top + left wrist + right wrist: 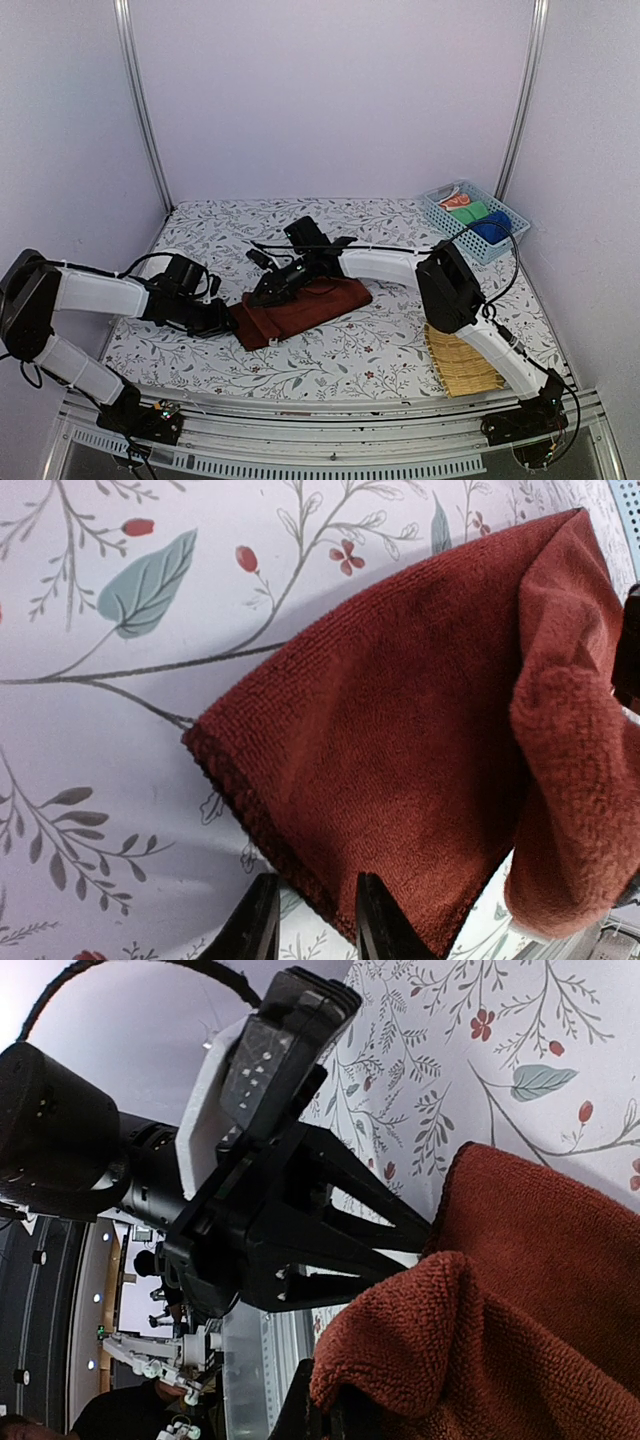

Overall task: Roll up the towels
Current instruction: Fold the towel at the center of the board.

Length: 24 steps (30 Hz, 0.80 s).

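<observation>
Fingertips buried in a raised fold, the right end effector (325, 1412) clenches the reddish-brown towel (322, 305), lying left of the basket (445, 225). The left end effector (315, 925) straddles its corner; grip unclear.

A bench (390, 350) fills the floor of a small booth, its top covered from edge to edge by a pale cloth printed with grey-green leafy stems and small red flowers and berries (120, 730). Plain walls close in 3 sides: a back wall (330, 100), a left wall (60, 120) and a right wall (590, 130), all a smooth white with a faint lilac cast. 2 slim metal posts (143, 110) stand in the back corners where the walls meet. A metal rail (340, 430) runs along the near edge of the bench. The light is soft and even, with only weak shadows. Past that near edge the room is darker, with small round lights (97, 1297) in a row.
</observation>
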Each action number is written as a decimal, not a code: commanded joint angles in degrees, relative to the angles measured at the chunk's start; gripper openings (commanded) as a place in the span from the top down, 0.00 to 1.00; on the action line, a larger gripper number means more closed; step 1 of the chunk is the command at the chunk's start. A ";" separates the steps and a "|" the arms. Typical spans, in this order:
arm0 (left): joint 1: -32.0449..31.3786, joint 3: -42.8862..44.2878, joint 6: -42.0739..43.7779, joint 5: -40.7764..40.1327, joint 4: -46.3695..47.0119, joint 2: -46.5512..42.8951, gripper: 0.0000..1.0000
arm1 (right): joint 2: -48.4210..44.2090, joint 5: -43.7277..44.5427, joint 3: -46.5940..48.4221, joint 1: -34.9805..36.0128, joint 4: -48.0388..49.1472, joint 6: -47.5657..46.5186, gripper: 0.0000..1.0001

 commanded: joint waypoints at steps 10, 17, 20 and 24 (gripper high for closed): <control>-0.78 -2.72 -1.08 0.03 -1.72 -2.17 0.71 | 3.61 9.09 3.63 0.50 5.25 -2.43 0.99; -0.79 -2.93 -0.84 -0.03 -1.74 -2.46 0.72 | 4.44 9.15 3.68 1.67 5.62 -2.30 0.99; -0.80 -3.01 -0.72 -0.21 -1.68 -2.40 0.72 | 4.56 8.78 3.57 2.15 5.54 -2.36 0.99; -0.78 -3.14 -0.75 -0.56 -1.80 -2.76 0.72 | 4.26 8.55 3.44 2.24 5.25 -2.56 0.99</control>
